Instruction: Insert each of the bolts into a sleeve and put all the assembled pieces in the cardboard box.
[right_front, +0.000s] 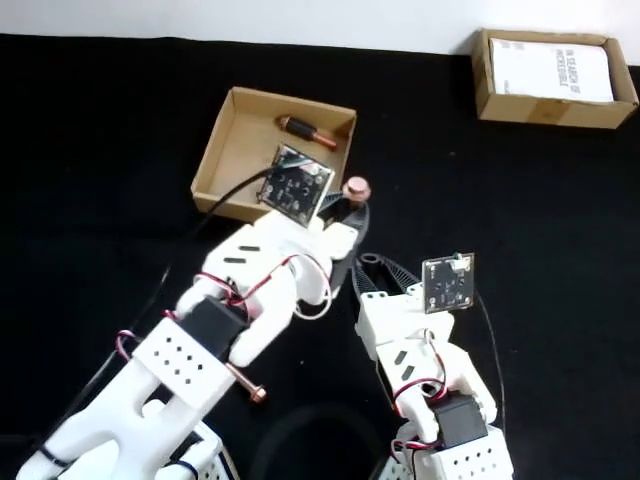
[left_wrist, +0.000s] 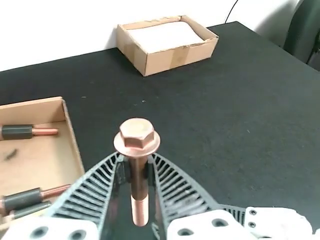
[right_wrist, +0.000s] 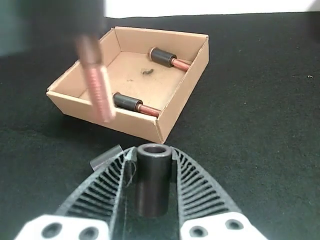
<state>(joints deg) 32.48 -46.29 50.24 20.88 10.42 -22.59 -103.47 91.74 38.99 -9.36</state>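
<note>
Left jaws pinch the bolt (left_wrist: 136, 150) by its shank, head up, beside the cardboard box (left_wrist: 74, 140); right jaws clamp the upright sleeve (right_wrist: 152, 175) mid-body. Both seem rigid, smooth metal, probably slippery.

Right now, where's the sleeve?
In the right wrist view the sleeve stands upright, clamped in the right gripper, close to a corner of the box, with the bolt hanging nearby.

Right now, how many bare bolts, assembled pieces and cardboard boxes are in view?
Bare bolts: 2, one in the left gripper, one on the table.
Assembled pieces: 2, both in the near cardboard box.
Cardboard boxes: 2, the near one and the far cardboard box.
Total: 6.
</note>
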